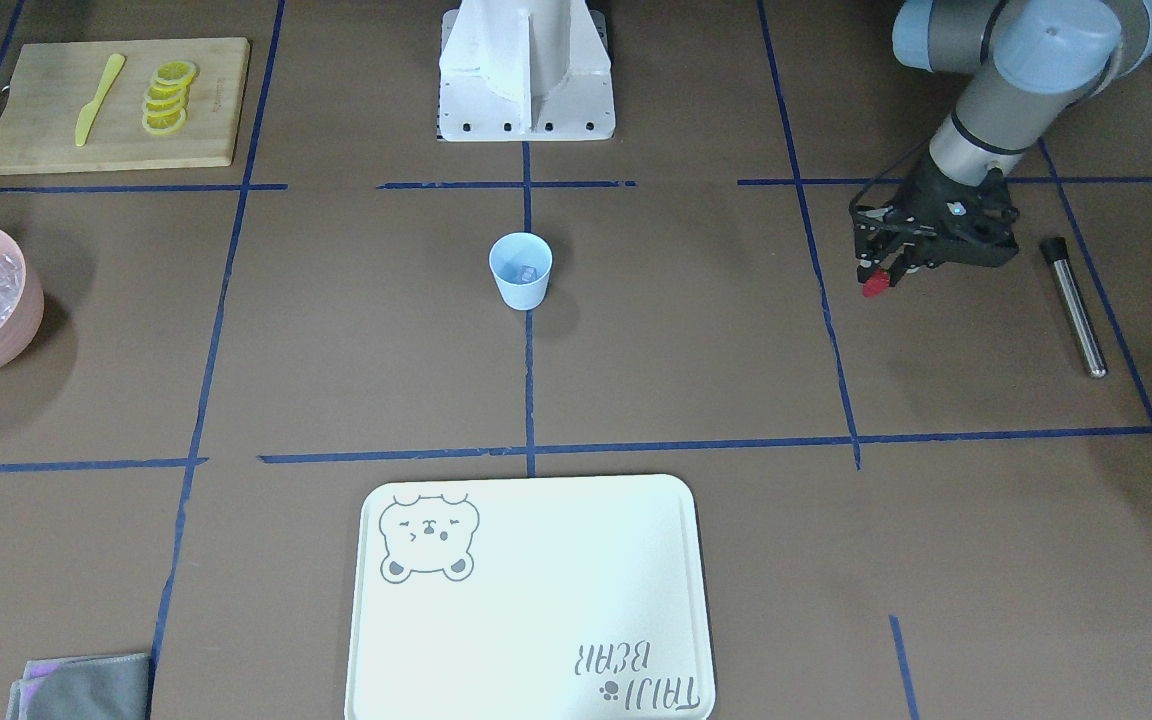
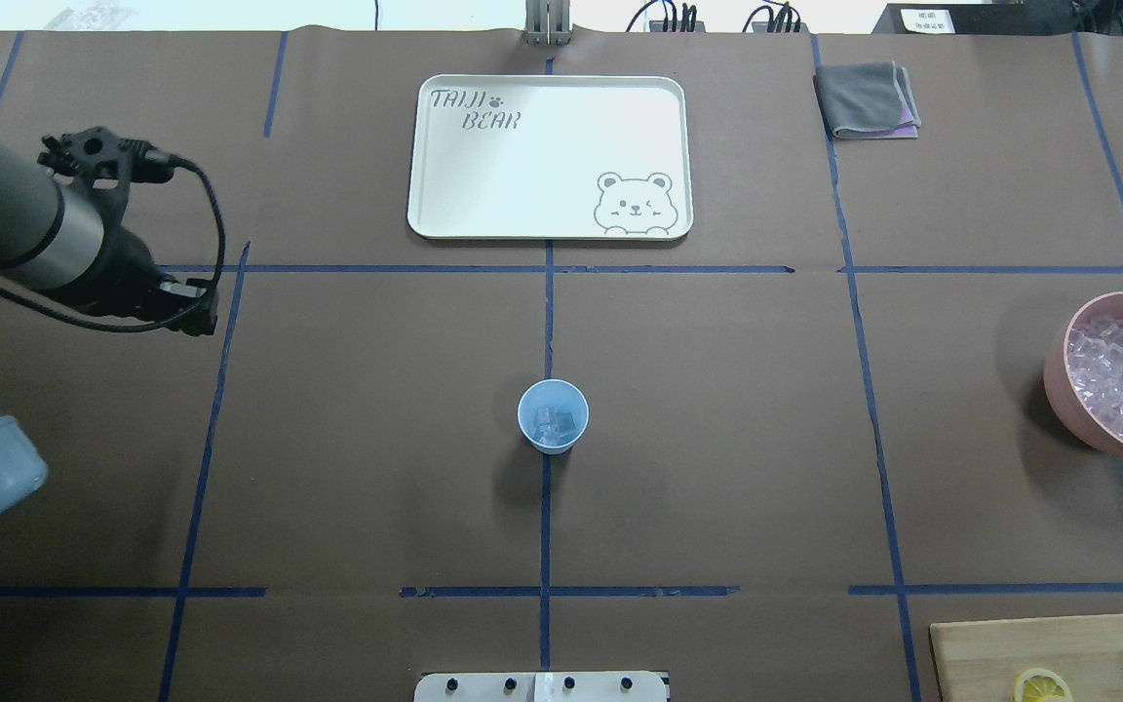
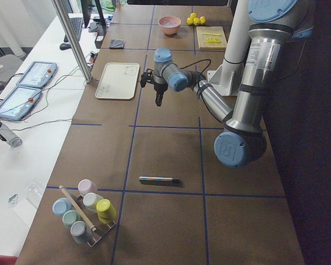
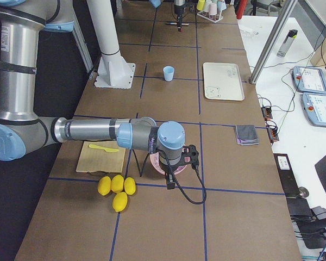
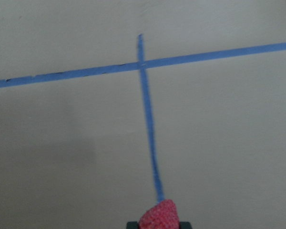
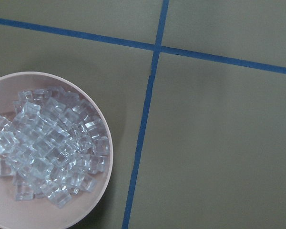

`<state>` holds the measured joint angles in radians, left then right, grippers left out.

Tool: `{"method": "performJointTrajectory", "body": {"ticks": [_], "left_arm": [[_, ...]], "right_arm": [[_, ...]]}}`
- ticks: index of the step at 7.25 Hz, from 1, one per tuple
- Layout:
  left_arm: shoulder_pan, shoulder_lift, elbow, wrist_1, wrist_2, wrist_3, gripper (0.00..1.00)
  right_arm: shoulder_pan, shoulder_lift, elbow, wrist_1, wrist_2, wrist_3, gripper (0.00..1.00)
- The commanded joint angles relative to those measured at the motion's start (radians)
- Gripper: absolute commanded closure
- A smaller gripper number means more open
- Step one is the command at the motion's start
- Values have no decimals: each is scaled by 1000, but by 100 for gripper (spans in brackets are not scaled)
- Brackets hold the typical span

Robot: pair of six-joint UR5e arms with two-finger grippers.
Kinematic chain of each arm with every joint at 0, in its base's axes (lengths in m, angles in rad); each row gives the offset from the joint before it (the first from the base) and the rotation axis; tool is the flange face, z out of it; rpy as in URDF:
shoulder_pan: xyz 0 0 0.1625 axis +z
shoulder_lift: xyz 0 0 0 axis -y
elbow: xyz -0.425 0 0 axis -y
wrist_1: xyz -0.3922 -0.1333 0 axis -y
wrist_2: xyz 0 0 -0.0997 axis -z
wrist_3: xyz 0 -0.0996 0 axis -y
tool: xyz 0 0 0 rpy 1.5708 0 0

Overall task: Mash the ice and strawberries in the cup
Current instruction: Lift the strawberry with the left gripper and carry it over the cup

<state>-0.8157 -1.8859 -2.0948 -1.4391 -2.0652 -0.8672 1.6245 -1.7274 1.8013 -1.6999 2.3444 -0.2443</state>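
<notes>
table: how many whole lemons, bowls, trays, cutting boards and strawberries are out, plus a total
whole lemons: 4
pink bowl: 1
tray: 1
cutting board: 1
strawberry: 1, held in the jaws of the left gripper
total: 8

Bare bench point(image 1: 696, 330) lies between the left gripper point(image 1: 878, 280), which holds the strawberry point(image 1: 874, 288), and the cup point(image 1: 520, 270). The cup's top is open, with ice point(image 2: 554, 423) low inside. A metal stick point(image 1: 1073, 305) lies near the gripper, on its side away from the cup.
</notes>
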Motion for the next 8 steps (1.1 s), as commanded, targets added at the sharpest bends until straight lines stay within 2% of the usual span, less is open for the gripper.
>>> {"method": "performJointTrajectory", "body": {"ticks": [1, 2, 3, 4, 6, 8], "left_arm": [[118, -171, -8, 157, 5, -170, 99], [194, -220, 10, 157, 8, -261, 99], [220, -238, 19, 157, 19, -304, 99], [271, -296, 60, 154, 90, -375, 99], [312, -479, 267, 134, 128, -482, 99], [358, -532, 392, 10, 190, -545, 99]], "right_arm": [[0, -3, -5, 37, -2, 0, 1], [0, -8, -5, 42, -2, 2, 1], [0, -6, -5, 43, 0, 2, 1], [0, -8, -3, 43, 1, 2, 1], [0, -8, -5, 42, 3, 2, 1], [0, -8, -5, 43, 3, 2, 1]]}}
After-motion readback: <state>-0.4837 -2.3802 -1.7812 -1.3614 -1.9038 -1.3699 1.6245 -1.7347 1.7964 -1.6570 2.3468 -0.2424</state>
